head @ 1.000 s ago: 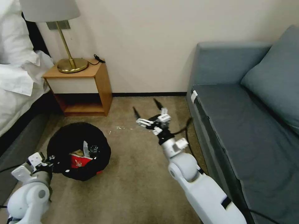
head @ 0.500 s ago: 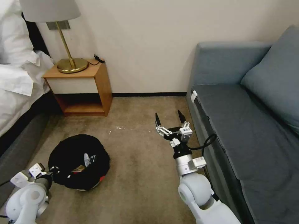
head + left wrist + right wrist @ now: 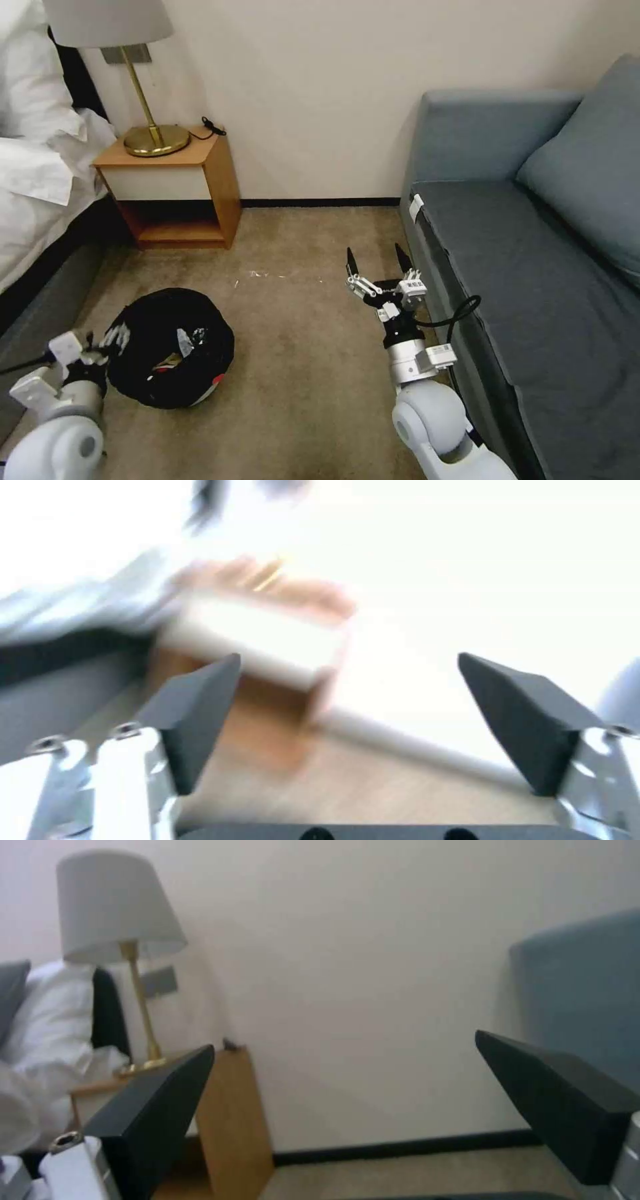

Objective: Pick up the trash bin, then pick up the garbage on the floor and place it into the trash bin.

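Down on the carpet (image 3: 300, 373), we are seeing the bin (image 3: 170, 347) sitting tipped toward us, litter (image 3: 183, 343) lying inside its black bag, with our left gripper (image 3: 100, 347) raised clear of its rim; its fingers (image 3: 193, 715) are standing wide apart in the left wrist view. Our right gripper (image 3: 377, 261) is hovering released beside the sofa (image 3: 533, 267), well apart from the bin.

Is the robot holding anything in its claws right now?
No. The left gripper is open with nothing between its fingers, next to the trash bin on the floor. The right gripper is open and empty too, above the carpet.
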Tool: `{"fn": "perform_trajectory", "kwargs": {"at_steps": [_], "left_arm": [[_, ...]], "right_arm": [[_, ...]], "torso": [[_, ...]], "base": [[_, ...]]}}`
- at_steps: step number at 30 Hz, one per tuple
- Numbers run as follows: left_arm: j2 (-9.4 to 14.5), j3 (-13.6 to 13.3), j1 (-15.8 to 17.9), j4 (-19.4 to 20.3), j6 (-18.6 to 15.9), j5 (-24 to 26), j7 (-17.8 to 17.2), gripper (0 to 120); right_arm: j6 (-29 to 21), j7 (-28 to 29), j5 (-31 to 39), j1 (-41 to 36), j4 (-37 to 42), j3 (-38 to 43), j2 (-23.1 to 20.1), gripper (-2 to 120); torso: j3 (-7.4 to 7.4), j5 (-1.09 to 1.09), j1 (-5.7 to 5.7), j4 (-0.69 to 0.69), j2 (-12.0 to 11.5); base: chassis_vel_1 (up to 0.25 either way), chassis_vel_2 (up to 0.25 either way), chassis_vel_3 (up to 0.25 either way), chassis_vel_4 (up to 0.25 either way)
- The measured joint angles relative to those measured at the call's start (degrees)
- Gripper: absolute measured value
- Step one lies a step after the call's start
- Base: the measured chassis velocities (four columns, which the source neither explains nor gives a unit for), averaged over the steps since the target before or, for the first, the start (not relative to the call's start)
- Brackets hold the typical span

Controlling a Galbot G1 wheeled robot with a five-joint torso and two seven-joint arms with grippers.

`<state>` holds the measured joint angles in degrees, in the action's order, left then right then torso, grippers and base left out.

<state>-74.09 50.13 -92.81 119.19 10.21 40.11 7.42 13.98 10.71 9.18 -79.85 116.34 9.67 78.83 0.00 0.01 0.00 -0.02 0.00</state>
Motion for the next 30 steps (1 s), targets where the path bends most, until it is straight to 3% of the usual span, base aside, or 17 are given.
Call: {"fn": "perform_trajectory", "kwargs": {"at_steps": [1,3,4,6,8,9,11,12,13,14,16,17,24,30], "left_arm": [[-0.92,-0.94,-1.19,0.58,6.2,-2.43,10.79,96],[-1.14,-1.11,-1.49,0.81,7.07,-3.05,11.94,97],[-2.02,-1.75,-2.61,1.75,10.3,-5.98,15.02,100],[-3.15,-2.2,-3.4,2.33,11.62,-8.88,15.46,100],[-4.23,-2.7,-3.89,2.8,12.07,-11.35,13.99,100],[-5.25,-3.31,-4.15,3.28,11.87,-13.76,9.71,100],[-5.66,-3.58,-4.18,3.55,11.41,-14.65,7.27,100],[-6.31,-3.87,-4.19,3.94,10.39,-15.59,3.87,100],[-6.31,-3.87,-4.19,3.94,10.39,-15.59,3.87,100],[-7.25,-4.18,-4.21,4.96,7.14,-16.52,-1.2,100],[-7.51,-4.51,-4.42,6.03,4.3,-16.67,-4.29,100],[-7.43,-4.94,-4.8,7.22,1.17,-16.49,-6.51,100],[-6.66,-5.52,-4.89,8.02,-1.79,-17.35,-6.84,100],[-6.53,-5.53,-4.86,8.07,-2.21,-17.44,-6.65,100]], "right_arm": [[1.09,-1.4,-3.6,-3.32,0.72,1.65,1.09,100],[1.25,-1.63,-4.47,-4.16,1.04,1.93,1.31,100],[1.54,-1.89,-7.53,-7.13,2.29,2.85,2.24,100],[1.65,-1.79,-10.83,-10.1,3.51,4.03,3.44,100],[2.04,-1.74,-13.53,-12.41,4.15,5.48,4.56,100],[2.65,-1.73,-15.45,-14.25,4.79,7.01,5.76,100],[2.88,-1.69,-15.97,-14.89,5.09,7.56,6.26,100],[3.21,-1.62,-16.56,-16.03,5.63,8.61,7.06,100],[3.21,-1.62,-16.56,-16.03,5.63,8.61,7.06,100],[3.88,-1.39,-17.37,-17.28,5.94,10.37,8.47,100],[4.68,-1.33,-17.8,-17.49,5.6,12.16,9.4,100],[5.98,-1.33,-17.86,-16.98,4.47,14.01,10.27,100],[6.44,-2.14,-16.99,-16.68,3.7,15.61,11.52,100],[5.93,-2.37,-16.93,-16.73,3.76,15.55,11.56,100]], "torso": [[0.0,0.0,0.0,0.01,0.0],[0.0,-0.01,0.0,0.01,0.0],[0.0,0.0,0.0,0.02,0.0],[0.0,0.0,0.0,0.02,0.0],[0.0,-0.01,0.0,0.02,0.0],[0.0,-0.01,0.0,0.02,0.0],[0.0,-0.01,0.0,0.01,0.0],[0.0,-0.01,0.0,0.02,0.0],[0.0,-0.01,0.0,0.02,0.0],[0.0,-0.01,0.0,0.02,0.0],[0.0,-0.02,0.0,0.01,0.0],[0.0,0.0,0.0,0.01,0.0],[0.0,-0.01,0.0,0.02,0.0],[0.0,-0.01,0.0,0.02,0.0]], "base": [[0.0,0.0,0.0,0.0],[0.0,0.0,0.0,0.0],[0.0,0.0,0.0,0.0],[0.0,0.0,0.0,0.0],[0.0,0.0,0.0,0.0],[0.0,0.0,0.0,0.0],[0.0,0.0,0.0,0.0],[0.0,0.0,0.0,0.0],[0.0,0.0,0.0,0.0],[0.0,0.0,0.0,0.0],[0.0,0.0,0.0,0.0],[0.0,0.0,0.0,0.0],[0.0,0.0,0.0,0.0],[0.0,0.0,0.0,0.0]]}}
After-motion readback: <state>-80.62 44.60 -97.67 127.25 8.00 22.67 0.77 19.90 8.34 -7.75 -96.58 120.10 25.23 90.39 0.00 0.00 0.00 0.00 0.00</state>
